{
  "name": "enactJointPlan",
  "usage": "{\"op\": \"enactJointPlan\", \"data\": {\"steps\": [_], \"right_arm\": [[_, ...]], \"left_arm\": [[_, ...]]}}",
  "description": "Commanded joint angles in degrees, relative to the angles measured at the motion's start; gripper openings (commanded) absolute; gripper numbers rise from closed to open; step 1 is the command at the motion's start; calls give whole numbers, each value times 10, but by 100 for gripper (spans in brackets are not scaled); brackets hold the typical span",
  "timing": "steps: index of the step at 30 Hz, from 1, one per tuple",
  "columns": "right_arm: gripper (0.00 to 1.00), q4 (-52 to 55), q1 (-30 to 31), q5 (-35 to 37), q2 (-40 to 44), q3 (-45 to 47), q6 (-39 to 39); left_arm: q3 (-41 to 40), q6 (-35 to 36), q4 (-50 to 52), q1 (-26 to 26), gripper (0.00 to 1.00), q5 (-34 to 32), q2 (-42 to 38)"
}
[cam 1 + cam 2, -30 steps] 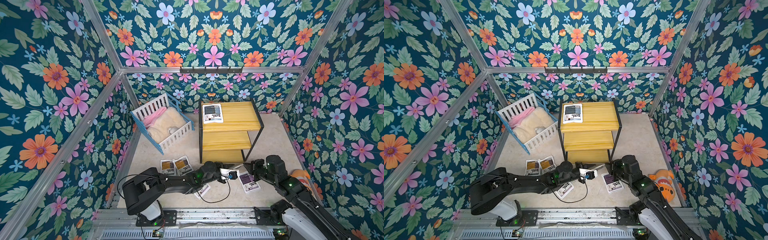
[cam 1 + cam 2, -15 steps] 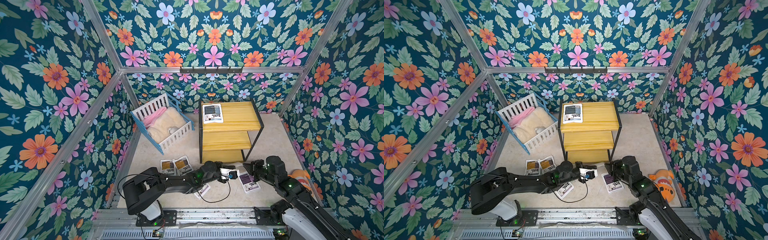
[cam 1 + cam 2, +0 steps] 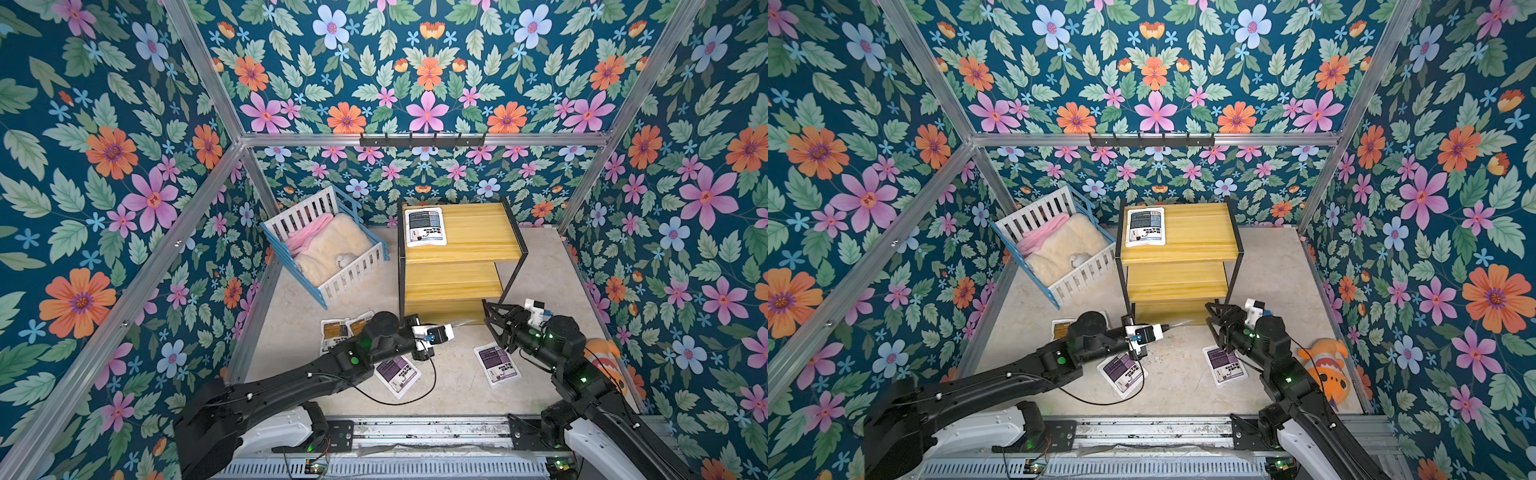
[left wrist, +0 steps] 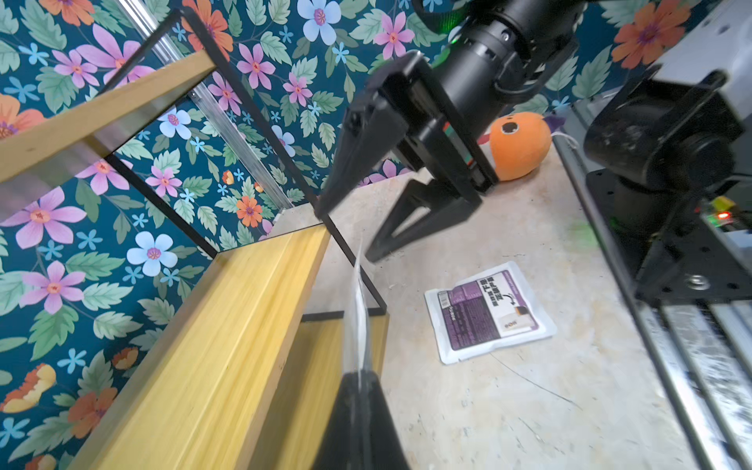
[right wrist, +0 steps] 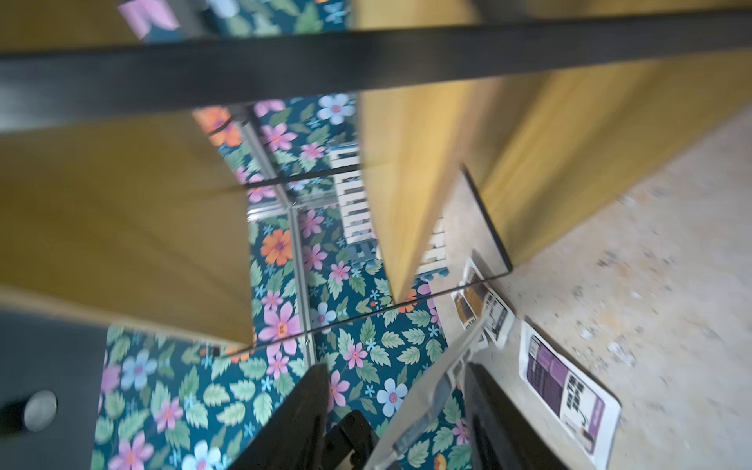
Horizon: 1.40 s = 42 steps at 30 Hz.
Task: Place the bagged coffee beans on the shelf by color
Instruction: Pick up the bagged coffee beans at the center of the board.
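Well, the left gripper [image 4: 358,380] has its fingers pressed together on a coffee pouch [image 4: 360,309], pinching one short end. The pouch stands on edge, so only its thin white rim shows. Its long axis runs out from the gripper toward the right arm, along the front of the shelf [image 3: 478,232], level with the lowest board. I cannot tell its colour from here.

The right gripper [image 4: 345,234] faces it with its fingers [image 4: 354,154] spread wide. The free end of the pouch stops just short of their tips. Neither finger touches it.

A blue-grey pouch [image 3: 426,226] lies flat on the top board at its back-left corner. Its long axis runs front to back, with the dark label toward the wall and the black lettering toward the robot.

Two purple pouches lie flat on the floor. One [image 3: 496,365] is just beside the right arm, and the other [image 3: 397,374] sits skewed under the left arm. Two yellow-brown pouches [image 3: 336,332] are partly hidden behind the left arm's elbow.

Every label carries a dark block of small print and bold black characters below it. None of it is sharp enough for me to read.
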<state>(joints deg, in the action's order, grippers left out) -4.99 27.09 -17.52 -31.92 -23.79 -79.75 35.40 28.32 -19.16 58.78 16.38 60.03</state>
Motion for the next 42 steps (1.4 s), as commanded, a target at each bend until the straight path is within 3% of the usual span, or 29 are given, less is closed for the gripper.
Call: {"op": "enactJointPlan", "data": {"steps": [1, 4, 9, 11, 14, 16, 22, 27, 34, 42], "right_arm": [[59, -119, 2, -7, 30, -10, 227], [59, -192, 9, -35, 62, 2, 360], [58, -424, 44, -154, 49, 58, 488], [57, -412, 99, -176, 27, 49, 606], [54, -277, 194, -177, -16, -4, 805], [50, -236, 218, -186, -42, -23, 863], [46, -295, 218, -216, -70, -5, 855], [44, -282, 218, -206, -77, 0, 852], [25, -278, 218, -221, -66, 12, 837], [25, -283, 218, -218, -63, 18, 832]], "left_arm": [[-1, -54, 161, -13, 0, 65, -80], [-2, -63, 219, -21, 0, 85, -163], [13, -79, 274, -44, 0, 126, -252], [30, -73, 302, -47, 0, 138, -260], [51, -63, 322, -48, 0, 146, -263], [55, -63, 318, -49, 0, 147, -262], [68, -54, 314, -49, 0, 169, -246], [69, -47, 301, -49, 0, 186, -236], [76, -37, 292, -49, 0, 198, -215], [78, -38, 277, -49, 0, 212, -206]]}}
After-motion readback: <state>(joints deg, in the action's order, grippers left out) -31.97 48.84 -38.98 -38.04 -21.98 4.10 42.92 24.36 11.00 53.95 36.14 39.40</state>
